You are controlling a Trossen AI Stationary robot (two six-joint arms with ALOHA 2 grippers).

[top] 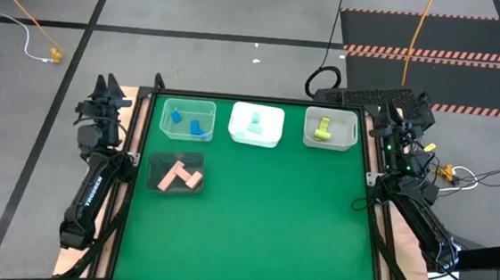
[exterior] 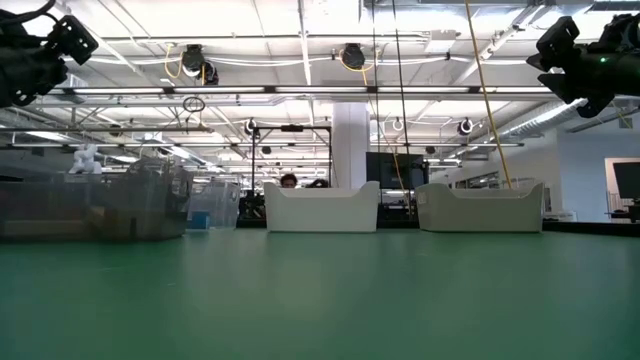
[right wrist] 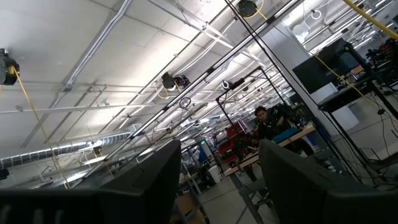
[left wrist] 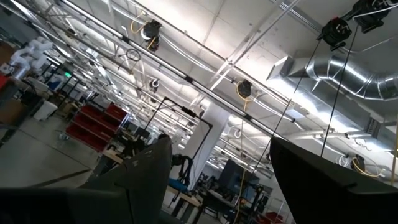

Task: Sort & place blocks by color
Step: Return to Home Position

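Sorting looks done: the blocks (top: 178,177) lie colour-grouped in four bins (top: 255,144). The left gripper (left wrist: 219,146) and right gripper (right wrist: 219,146), parked beside the table (top: 260,239), are part open and empty. Only settling home is left.

Across your green table (exterior: 320,300), left to right: clear bin (exterior: 95,205), second clear bin (exterior: 212,205) showing blue inside, white bin (exterior: 322,207), pale bin (exterior: 480,207). Overhead, left gripper (exterior: 45,50) and right gripper (exterior: 585,55) hang high, at your upper corners.

2 blk arms (top: 92,190), green LED (top: 391,148) on R
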